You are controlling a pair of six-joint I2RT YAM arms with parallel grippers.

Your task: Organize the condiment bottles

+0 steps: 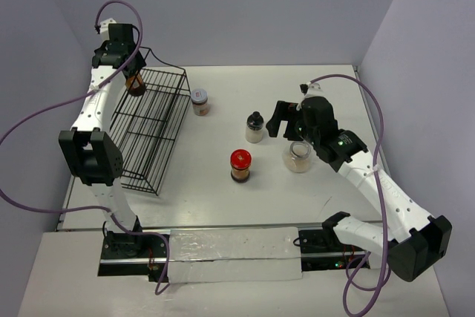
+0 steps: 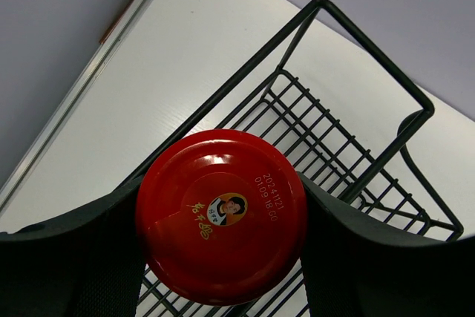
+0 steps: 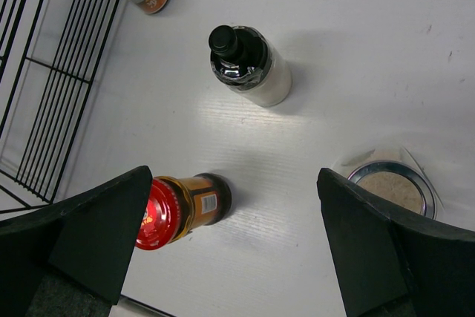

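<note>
My left gripper (image 1: 133,78) is shut on a red-lidded jar (image 2: 221,215) with dark contents and holds it over the far left end of the black wire rack (image 1: 152,128). Its fingers (image 2: 67,257) press both sides of the lid. My right gripper (image 1: 286,119) is open and empty above the table. Below it stand a black-capped jar with pale contents (image 3: 249,64), a second red-lidded jar (image 3: 174,209) and a wider beige-filled jar (image 3: 391,187). A silver-lidded jar (image 1: 199,101) stands next to the rack.
The rack lies along the left side of the table, its wires (image 2: 349,131) under the held jar. A white strip (image 1: 230,254) runs along the near edge. Grey walls close in the left, back and right.
</note>
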